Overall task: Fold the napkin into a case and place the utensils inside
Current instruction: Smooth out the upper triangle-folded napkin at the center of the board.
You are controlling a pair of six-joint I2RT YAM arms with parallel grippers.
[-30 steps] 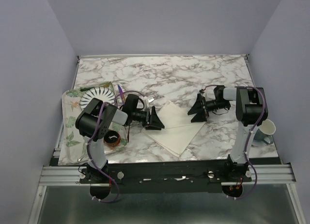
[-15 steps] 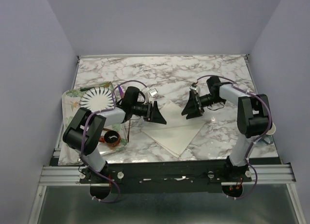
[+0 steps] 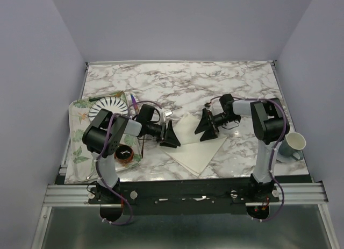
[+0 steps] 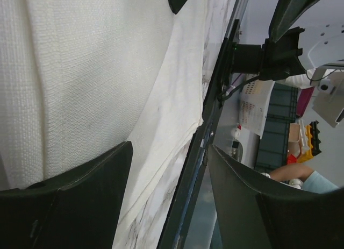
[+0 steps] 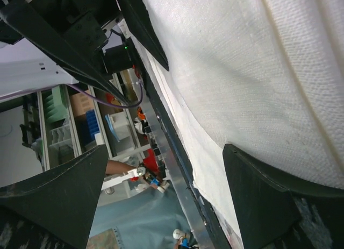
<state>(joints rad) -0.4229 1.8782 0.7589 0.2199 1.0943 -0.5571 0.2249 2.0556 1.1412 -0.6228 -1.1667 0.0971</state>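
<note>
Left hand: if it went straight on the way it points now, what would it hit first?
Most likely the napkin: the open left hand is aimed low across the cloth. Depth is unclear from above, so it might skim just over it.

One napkin [image 3: 196, 149] was counted, on one marble bench [image 3: 215, 82]. There was one leaf-printed tray [image 3: 79, 152], one white plate [image 3: 107, 106] with black stripes, one purple utensil [image 3: 133, 102], one small dark round dish [image 3: 124, 153] and one pale mug [image 3: 293, 145]. Two arms showed, the left arm [image 3: 107, 133] and the right arm [image 3: 269, 120]. Each carried one of two end effectors: the left end effector [image 3: 173, 135] and the right end effector [image 3: 201, 127].
</note>
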